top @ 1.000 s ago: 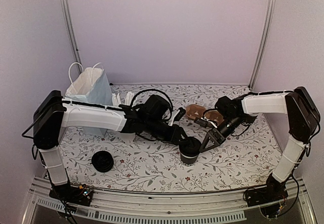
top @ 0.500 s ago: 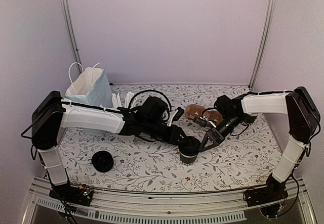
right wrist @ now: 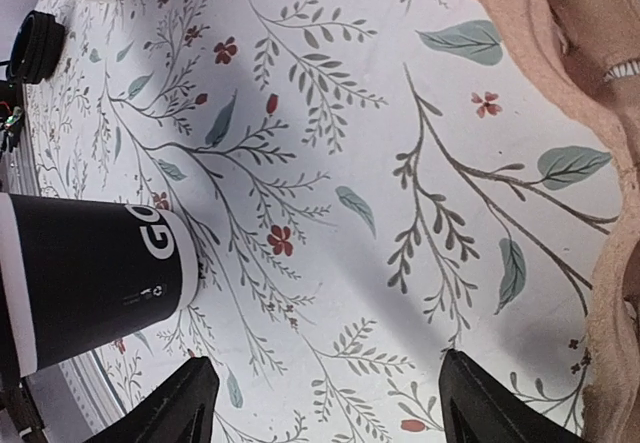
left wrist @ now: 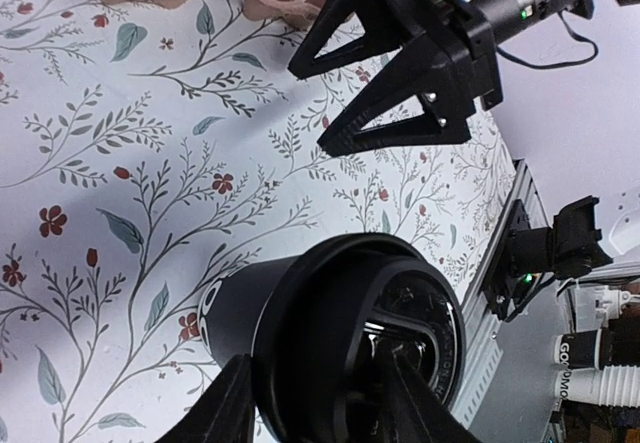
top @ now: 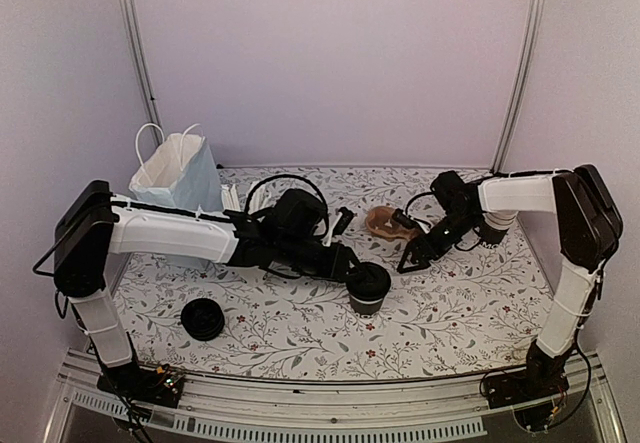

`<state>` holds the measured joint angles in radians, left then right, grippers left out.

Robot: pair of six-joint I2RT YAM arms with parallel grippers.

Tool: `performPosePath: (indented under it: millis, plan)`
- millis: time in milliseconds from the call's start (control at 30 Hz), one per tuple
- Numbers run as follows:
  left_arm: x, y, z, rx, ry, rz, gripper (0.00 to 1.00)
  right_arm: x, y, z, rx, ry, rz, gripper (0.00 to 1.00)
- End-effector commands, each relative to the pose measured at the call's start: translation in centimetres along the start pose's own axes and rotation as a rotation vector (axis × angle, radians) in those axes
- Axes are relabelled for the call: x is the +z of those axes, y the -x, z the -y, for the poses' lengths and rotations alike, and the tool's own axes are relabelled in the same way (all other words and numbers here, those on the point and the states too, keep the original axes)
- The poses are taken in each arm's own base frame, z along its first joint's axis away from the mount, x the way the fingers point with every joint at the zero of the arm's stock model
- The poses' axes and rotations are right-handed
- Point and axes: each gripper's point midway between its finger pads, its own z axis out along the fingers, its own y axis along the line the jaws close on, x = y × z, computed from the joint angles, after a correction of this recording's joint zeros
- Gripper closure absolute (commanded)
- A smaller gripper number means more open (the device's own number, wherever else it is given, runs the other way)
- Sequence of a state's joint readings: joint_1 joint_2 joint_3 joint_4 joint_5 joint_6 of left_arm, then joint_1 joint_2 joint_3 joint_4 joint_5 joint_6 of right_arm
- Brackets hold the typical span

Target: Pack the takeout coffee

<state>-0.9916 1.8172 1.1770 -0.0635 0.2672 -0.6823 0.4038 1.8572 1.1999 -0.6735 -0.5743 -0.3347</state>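
Observation:
The takeout coffee [top: 368, 289], a small black cup with a black lid, stands upright in the middle of the table. My left gripper [top: 358, 274] is shut on it from the left. In the left wrist view the two fingers [left wrist: 232, 403] clamp the lidded top of the cup [left wrist: 330, 323]. My right gripper [top: 411, 257] is open and empty, just right of the cup and a little behind it. It shows in the left wrist view [left wrist: 400, 73] with its jaws spread. In the right wrist view the cup [right wrist: 90, 283] lies off to the left, outside the open gripper [right wrist: 340, 388].
A white paper bag [top: 175, 171] with handles stands open at the back left. A low pile of black lids [top: 203, 319] sits at the front left. A brown pulp cup carrier [top: 385, 221] lies behind the right gripper, also at the right edge of the right wrist view [right wrist: 570, 73].
The right gripper has drawn back from the cup toward the back right. The left gripper and the cup have shifted slightly left and back.

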Motion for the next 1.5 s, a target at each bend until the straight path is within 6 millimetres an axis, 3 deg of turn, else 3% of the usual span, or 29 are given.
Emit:
performPosePath:
  millis: [0,67,233,367,533,1133,1267,1467]
  plan:
    - [0.9,-4.8,-3.6,-0.044,0.12,-0.144,0.56,-2.4,0.7,-3.8,-0.11,0.08,0.078,0.18]
    - [1.0,-4.8,-3.6,-0.049,0.121,-0.145,0.56,-3.2,0.1,-6.0,-0.156,0.118,0.082,0.16]
    - [1.3,-4.7,-3.7,-0.062,0.132,-0.151,0.57,-3.0,-1.6,-10.9,-0.234,0.227,0.035,0.14]
    - [1.5,-4.7,-3.8,-0.074,0.137,-0.153,0.57,-2.0,-1.4,-12.3,-0.233,0.244,0.011,0.13]
    - [1.5,-4.8,-3.9,-0.081,0.143,-0.153,0.57,-0.6,-0.9,-11.8,-0.228,0.209,-0.006,0.11]
    - [1.8,-5.3,-3.9,-0.083,0.132,-0.169,0.58,0.2,0.6,-11.5,-0.17,0.202,-0.011,0.04]
    - [1.8,-5.4,-3.8,-0.083,0.132,-0.171,0.58,1.0,0.5,-10.3,-0.16,0.137,-0.029,0.04]
    - [2.0,-5.7,-4.1,-0.085,0.135,-0.18,0.58,3.1,-2.1,-5.5,-0.141,-0.107,-0.145,0.04]
